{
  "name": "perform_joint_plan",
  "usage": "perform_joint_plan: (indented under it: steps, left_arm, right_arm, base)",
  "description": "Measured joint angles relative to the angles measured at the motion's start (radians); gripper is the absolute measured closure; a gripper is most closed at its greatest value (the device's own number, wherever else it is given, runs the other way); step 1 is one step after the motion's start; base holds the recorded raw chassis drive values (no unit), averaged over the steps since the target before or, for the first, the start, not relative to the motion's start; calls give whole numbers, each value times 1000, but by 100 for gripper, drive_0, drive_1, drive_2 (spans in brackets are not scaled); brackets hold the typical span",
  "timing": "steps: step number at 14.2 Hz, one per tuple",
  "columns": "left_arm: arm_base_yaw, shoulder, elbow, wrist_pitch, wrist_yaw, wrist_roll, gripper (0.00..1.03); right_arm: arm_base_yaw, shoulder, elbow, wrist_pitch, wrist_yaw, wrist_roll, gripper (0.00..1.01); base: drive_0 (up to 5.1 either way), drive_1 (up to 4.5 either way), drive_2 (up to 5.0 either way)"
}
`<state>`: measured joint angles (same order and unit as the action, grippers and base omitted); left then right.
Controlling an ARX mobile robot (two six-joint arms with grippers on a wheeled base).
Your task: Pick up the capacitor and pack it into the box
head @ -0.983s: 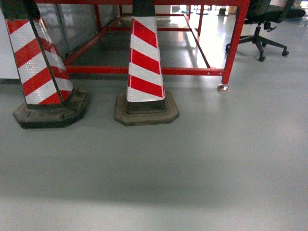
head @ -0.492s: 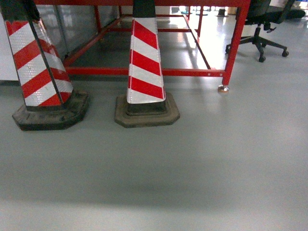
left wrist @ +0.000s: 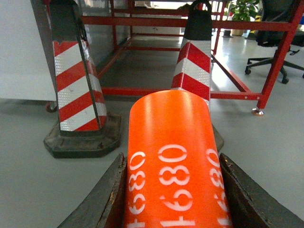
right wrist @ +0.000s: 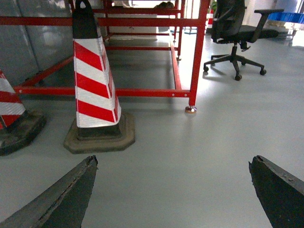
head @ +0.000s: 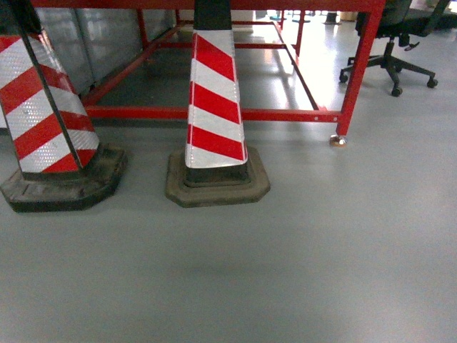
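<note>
The left claw (left wrist: pixel 173 190) grips an orange capacitor (left wrist: pixel 173 161), a fat cylinder printed with white "680" figures, its dark fingers (left wrist: pixel 102 194) pressed against both sides along the bottom of the left wrist frame. The right claw (right wrist: pixel 173 190) stands wide with nothing between its fingers (right wrist: pixel 61 194), which poke up at the lower corners of its own frame over bare grey floor (right wrist: pixel 190 156).

Neither claw shows in the head view. There, two red-and-white striped cones fill the upper left: one cone (head: pixel 214 107) near the middle on a dark square base, a second cone (head: pixel 43 121) at the left edge. Behind them runs a red frame (head: pixel 214 113) of steel bars, its leg ending in a small caster (head: pixel 338 141) right of centre. A black chair (head: pixel 389 43) on wheels sits in the upper right corner. No box appears in any view.
</note>
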<state>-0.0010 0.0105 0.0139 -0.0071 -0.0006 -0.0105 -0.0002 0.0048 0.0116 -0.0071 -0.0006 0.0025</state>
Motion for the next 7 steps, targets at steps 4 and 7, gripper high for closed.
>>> perform_joint_plan:
  steps: [4, 7]
  left_arm:
    - [0, 0, 0, 1, -2, 0, 59]
    - [0, 0, 0, 0, 0, 0, 59]
  right_arm:
    - [0, 0, 0, 6, 0, 0, 3]
    - [0, 0, 0, 2, 0, 0, 3]
  base:
    - [3, 403, -397]
    - [3, 403, -397]
